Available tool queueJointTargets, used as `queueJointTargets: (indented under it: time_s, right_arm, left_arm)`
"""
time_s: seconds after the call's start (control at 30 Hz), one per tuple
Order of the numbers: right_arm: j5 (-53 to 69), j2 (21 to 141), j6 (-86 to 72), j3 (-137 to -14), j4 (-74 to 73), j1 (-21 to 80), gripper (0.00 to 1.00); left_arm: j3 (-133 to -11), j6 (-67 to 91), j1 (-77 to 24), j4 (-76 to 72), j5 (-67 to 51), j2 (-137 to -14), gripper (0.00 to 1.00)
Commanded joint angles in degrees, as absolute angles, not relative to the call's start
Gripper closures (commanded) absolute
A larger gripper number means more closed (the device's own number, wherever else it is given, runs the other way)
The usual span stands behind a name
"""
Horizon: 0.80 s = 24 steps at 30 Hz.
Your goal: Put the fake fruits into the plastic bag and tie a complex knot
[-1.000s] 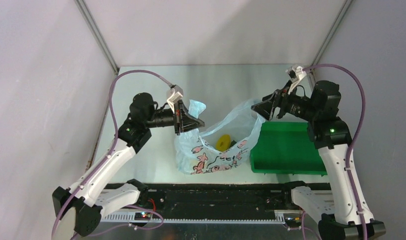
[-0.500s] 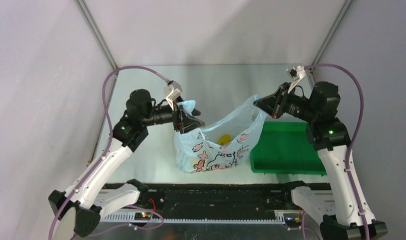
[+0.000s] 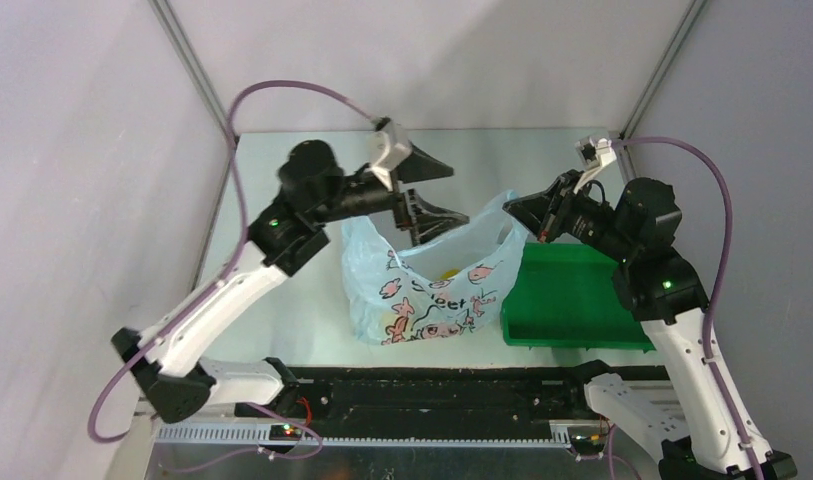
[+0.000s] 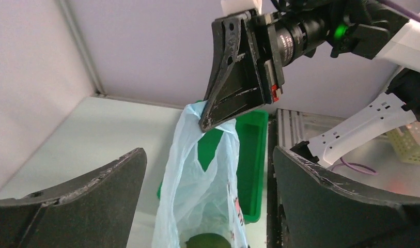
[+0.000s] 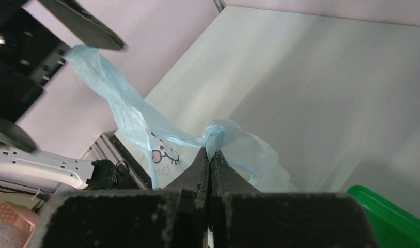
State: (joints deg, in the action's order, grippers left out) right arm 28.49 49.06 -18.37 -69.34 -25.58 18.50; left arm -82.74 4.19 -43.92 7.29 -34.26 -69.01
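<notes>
White shells [image 3: 217,310], black joints [image 3: 312,165], purple cables [image 3: 282,88]; black left claw [image 3: 460,193], black right claw [image 3: 509,205].

We see the plastic bag [image 3: 432,300]: light-blue, translucent, pink cartoon prints, standing crumpled on the table [image 3: 312,320], mouth open upward. Right handle pulled up taut, pinched in the right gripper [image 5: 210,155]. Yellow fruit [image 3: 445,272] sits low inside.

A robotics lab test cell: plain grey walls [image 3: 82,150], metal corner posts [image 3: 194,72], white tabletop [image 3: 482,165], slotted rail [image 3: 432,432]
</notes>
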Motion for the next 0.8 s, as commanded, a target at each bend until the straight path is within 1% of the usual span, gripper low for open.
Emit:
queueJointTargets:
  time_s: [0.0,0.17,0.4,0.77]
  right_arm:
    - [26.33,47.99,-20.05,-71.29,-23.28,19.50,1.00]
    - [25.75,47.99,-20.45,-71.31,-22.88,19.88,1.00]
    - [26.45,48.44,-22.01,-71.28,-20.85,19.97,1.00]
    - [27.42,49.60,-22.59,-71.29,-19.74,20.04,1.00]
  left_arm:
    - [-82.75,7.48,-46.52,-3.36,-37.11,-74.65,0.01]
    - [-81.64,9.38,-48.15,-7.11,-39.17,-78.97,0.01]
    - [-77.16,7.55,-48.93,-10.06,-35.95,-80.99,0.01]
    - [-77.34,7.46,-50.51,-12.90,-35.57,-86.53,0.00]
